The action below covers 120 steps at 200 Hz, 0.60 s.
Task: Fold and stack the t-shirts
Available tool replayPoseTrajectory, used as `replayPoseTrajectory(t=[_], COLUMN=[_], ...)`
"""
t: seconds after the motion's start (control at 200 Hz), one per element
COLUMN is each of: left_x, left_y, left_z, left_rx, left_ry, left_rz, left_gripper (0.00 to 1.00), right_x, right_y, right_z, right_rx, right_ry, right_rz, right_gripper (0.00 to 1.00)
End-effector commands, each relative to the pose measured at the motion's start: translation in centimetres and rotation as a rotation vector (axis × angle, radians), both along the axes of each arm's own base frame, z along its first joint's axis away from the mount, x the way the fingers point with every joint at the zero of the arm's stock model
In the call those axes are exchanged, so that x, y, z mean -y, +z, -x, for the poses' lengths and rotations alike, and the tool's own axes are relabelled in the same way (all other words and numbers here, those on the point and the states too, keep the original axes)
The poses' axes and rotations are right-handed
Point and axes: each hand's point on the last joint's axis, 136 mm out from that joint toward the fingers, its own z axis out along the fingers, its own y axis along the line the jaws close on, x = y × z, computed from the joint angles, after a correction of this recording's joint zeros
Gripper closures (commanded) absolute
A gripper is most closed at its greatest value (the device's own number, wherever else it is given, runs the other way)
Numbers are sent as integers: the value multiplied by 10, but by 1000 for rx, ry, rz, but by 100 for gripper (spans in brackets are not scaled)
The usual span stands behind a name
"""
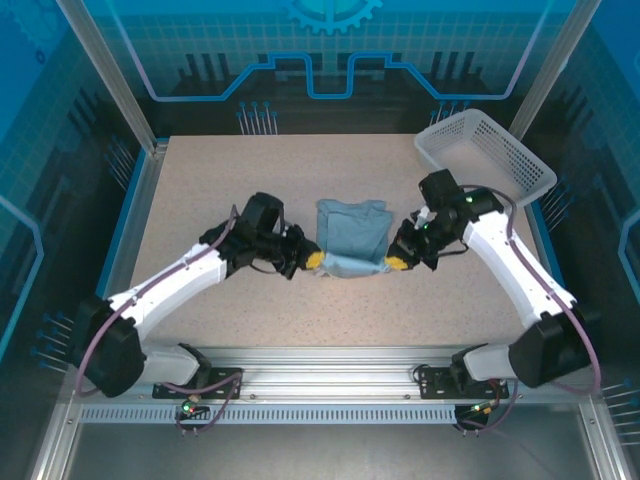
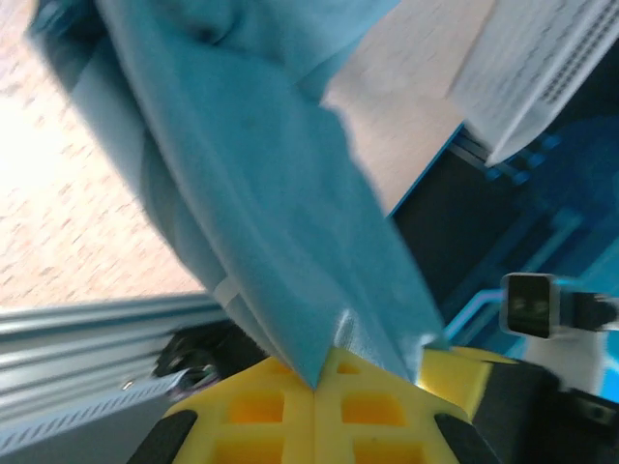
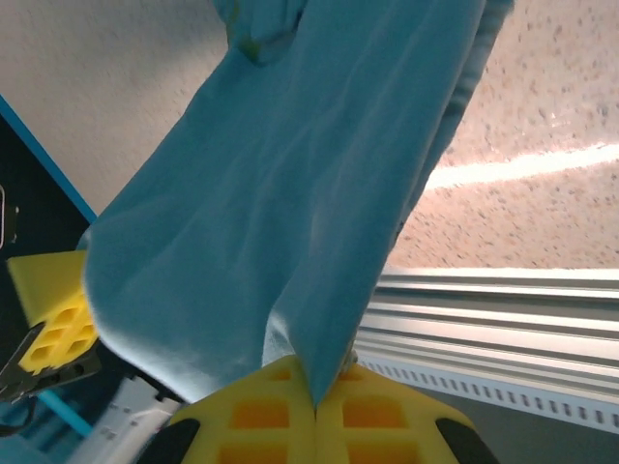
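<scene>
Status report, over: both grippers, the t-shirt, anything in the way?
Left gripper shut on t-shirt, near left corner. Right gripper shut on its near right corner. T-shirt partly folded, mid-table. Basket far right, apart, no obstruction.

The left arm and the right arm are built alike, with glossy white link shells joined by chunky black joint housings. A thin purple-grey cable loops outside each arm, from the black joint nearest the rail on along the white link. Each base sits on a black plate bolted to that rail, with small green and red lights just below it. The left claw and the right claw end in bright yellow fingers, moulded with square recesses and trimmed in black at the outer corners.
</scene>
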Motion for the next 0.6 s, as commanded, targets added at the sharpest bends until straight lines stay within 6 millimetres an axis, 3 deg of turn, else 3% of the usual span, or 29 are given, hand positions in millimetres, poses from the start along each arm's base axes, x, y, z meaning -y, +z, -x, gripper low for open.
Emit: replayPoseTrajectory(t=[0.0, 0.115, 0.28, 0.375, 0.435, 0.465, 0.505, 0.55, 0.595], left_x=[6, 14, 6, 6, 8, 7, 5, -1, -9], left_y=[14, 9, -25, -45, -52, -59, -61, -61, -57], left_z=[-43, -91, -166, -219, -255, -265, -277, -280, -278], left_rx=[4, -20, -57, -35, 6, -4, 1, 1, 16], left_ry=[37, 53, 122, 148, 145, 140, 133, 129, 126], left_rz=[49, 69, 62, 91, 132, 137, 132, 99, 44], left_gripper=[100, 100, 100, 100, 83, 72, 59, 53, 46], right_x=[2, 7, 14, 28, 39, 42, 45, 46, 47], right_y=[3, -8, -33, -67, -82, -95, -100, -100, -93], right_z=[-36, -87, -173, -211, -229, -238, -250, -261, -267], right_rx=[-46, -87, -68, -116, -120, -116, -87, -48, -11], right_ry=[-98, -143, -177, -210, -235, -236, -234, -225, -213], right_rz=[-48, -58, -15, 63, 103, 122, 133, 135, 138], right_gripper=[100, 100, 100, 100, 100, 90, 70, 53, 44])
